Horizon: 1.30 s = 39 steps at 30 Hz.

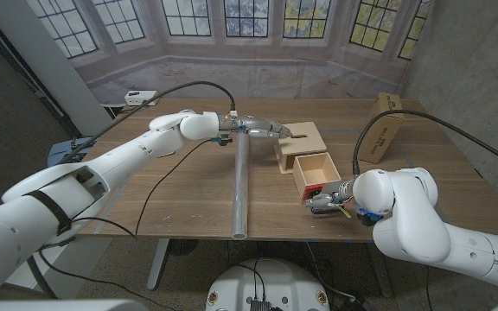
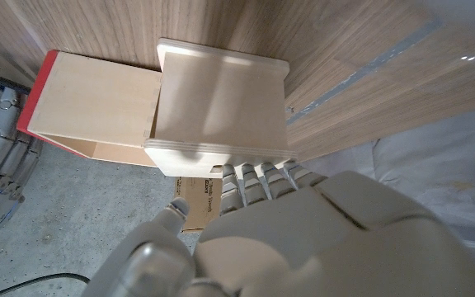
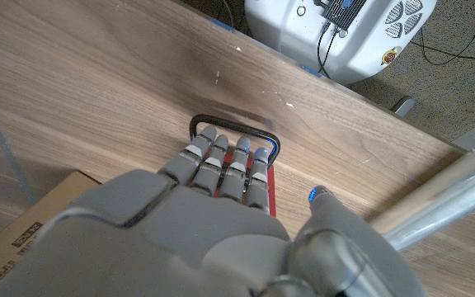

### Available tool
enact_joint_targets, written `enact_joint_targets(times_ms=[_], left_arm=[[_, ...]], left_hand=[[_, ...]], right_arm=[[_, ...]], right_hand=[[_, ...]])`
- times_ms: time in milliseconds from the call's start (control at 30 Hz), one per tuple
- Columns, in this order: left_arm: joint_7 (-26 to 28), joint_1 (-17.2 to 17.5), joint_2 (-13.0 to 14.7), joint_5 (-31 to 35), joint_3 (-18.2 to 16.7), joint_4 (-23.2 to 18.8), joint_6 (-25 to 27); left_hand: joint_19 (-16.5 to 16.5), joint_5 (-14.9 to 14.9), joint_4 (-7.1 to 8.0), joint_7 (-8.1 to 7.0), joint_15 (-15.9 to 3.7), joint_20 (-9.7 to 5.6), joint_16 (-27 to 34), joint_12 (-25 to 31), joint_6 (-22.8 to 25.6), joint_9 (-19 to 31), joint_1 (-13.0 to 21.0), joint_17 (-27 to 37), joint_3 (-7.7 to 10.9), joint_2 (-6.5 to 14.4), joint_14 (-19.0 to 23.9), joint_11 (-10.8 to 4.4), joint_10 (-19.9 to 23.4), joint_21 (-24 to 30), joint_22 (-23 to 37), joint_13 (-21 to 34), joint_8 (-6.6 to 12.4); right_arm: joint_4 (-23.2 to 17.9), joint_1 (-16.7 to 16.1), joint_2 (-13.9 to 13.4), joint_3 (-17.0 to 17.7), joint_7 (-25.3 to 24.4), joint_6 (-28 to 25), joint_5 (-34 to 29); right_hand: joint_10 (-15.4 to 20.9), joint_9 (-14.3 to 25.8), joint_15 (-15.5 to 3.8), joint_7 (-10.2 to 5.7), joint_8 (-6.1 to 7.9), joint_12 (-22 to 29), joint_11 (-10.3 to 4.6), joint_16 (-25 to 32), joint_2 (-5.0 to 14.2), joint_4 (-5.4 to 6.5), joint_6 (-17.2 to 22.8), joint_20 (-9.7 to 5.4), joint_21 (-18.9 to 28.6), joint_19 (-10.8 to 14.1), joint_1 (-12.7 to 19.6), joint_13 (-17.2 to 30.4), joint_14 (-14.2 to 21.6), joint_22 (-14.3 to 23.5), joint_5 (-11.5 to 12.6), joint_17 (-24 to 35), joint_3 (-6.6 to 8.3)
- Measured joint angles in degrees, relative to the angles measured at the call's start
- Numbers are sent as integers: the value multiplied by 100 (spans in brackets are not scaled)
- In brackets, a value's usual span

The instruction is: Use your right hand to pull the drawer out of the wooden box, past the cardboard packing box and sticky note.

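So the drawer (image 1: pixel 316 173) is seen pulled most of the way out of the wooden box (image 1: pixel 301 138), toward the near edge of the table (image 1: pixel 188 194). Its red front panel (image 1: pixel 312 189) faces the robot, and a black wire handle (image 3: pixel 233 132) is fixed to that panel.

The right hand (image 1: pixel 331 203) is placed right at the drawer's front. In the right wrist view its fingers (image 3: pixel 221 161) are fairly straight and side by side with their tips at the handle, so the handle is not being gripped.

The left hand (image 1: pixel 262 130) is laid against the far-left side of the wooden box, opposite the drawer's opening. In the left wrist view its fingers (image 2: pixel 258 177) are pressed side by side against the edge of the box, with nothing wrapped inside them, so the box is braced rather than grabbed; the thumb is held apart from the rest.

A long metal tube (image 1: pixel 241 186) is laid on the table just left of the wooden box, running from the left hand down to the near edge. The cardboard packing box (image 1: pixel 381 127) is parked to the right of the wooden box, well apart from it, near the table's right edge. A small device (image 1: pixel 138 97) is sat far to the left of the wooden box, at the table's back corner.
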Motion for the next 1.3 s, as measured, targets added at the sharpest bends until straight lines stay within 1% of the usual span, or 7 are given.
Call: enact_joint_targets(times_ms=[367, 467, 500, 667, 1000, 1067, 1300], left_arm=[[0, 58, 84, 0, -68, -63, 31], [7, 58, 84, 0, -68, -63, 52], [11, 80, 112, 0, -88, -95, 55], [19, 101, 133, 0, -104, -128, 85], [41, 139, 156, 19, -136, -199, 138], [43, 140, 156, 20, -140, -201, 139], [113, 109, 146, 54, -153, -131, 138]], left_hand=[[0, 9, 0, -9, -11, 0, 0, 0, -8, 4, 0, 0, 0, 0, 11, -3, 2, -5, 1, 0, 0], [0, 23, 0, -9, -11, 0, 0, 0, -8, 3, 0, 0, 0, 0, 11, -3, 3, -9, 1, 0, 0], [0, 23, 0, -9, -11, 0, 0, 0, -9, 3, 0, 0, 0, 0, 11, -3, 3, -9, 1, 0, 0], [1, 23, 0, -9, -10, -1, -1, 0, -8, 3, 0, 0, 0, 0, 10, -11, 11, -10, 1, 0, 0], [2, 23, 0, -9, -10, -1, -2, 0, -8, 3, 0, 0, 0, 0, 10, -12, 10, -20, 1, 0, 0], [2, 23, 0, -9, -10, -1, -2, 0, -8, 3, 0, 0, 0, 0, 10, -13, 9, -20, 1, 0, 0], [3, 23, 0, -10, -9, -1, -3, -1, -8, 3, 0, 0, 0, 0, 10, -23, -1, -21, 0, 0, 0]], right_arm=[[-112, 646, -125, -611, 0, -148, 55], [-176, 883, -190, -847, 0, -148, 55], [-195, 954, -209, -914, 0, -322, 140], [-282, 1239, -296, -1182, 0, -433, 190], [-474, 1704, -491, -1537, 0, -592, 291], [-508, 1782, -528, -1580, 0, -633, 335], [-610, 2005, -635, -1673, 0, -691, 459]], right_hand=[[0, 0, 0, 0, 0, 0, 0, 0, 0, 0, 0, 33, 0, 33, 0, 0, 0, 0, 0, 0, 0], [0, 0, 0, 0, 0, 0, 0, 0, 0, 0, 0, 33, 0, 33, 0, 0, 0, 0, 0, 0, 0], [0, 0, 0, 0, 0, 0, 0, 0, 0, 0, 0, 33, 0, 33, 0, 0, 0, 0, 0, 0, 0], [0, 0, 0, 0, 0, -25, 0, 0, 0, 0, 0, 33, 0, 32, 0, 0, 0, 0, -1, 0, 0], [0, -1, 0, 0, 0, -24, 0, 0, 0, -3, 0, 32, 0, 32, 0, 0, 0, 0, -1, -13, 3], [0, 0, 0, 0, 0, -24, 0, 0, 0, -24, 0, 32, 0, 32, 0, 0, 0, 0, -1, -13, 24], [0, -1, 0, 0, 0, -24, 0, 0, 0, -24, 0, 32, 0, 32, 0, 0, 0, 0, -1, -13, 24]])
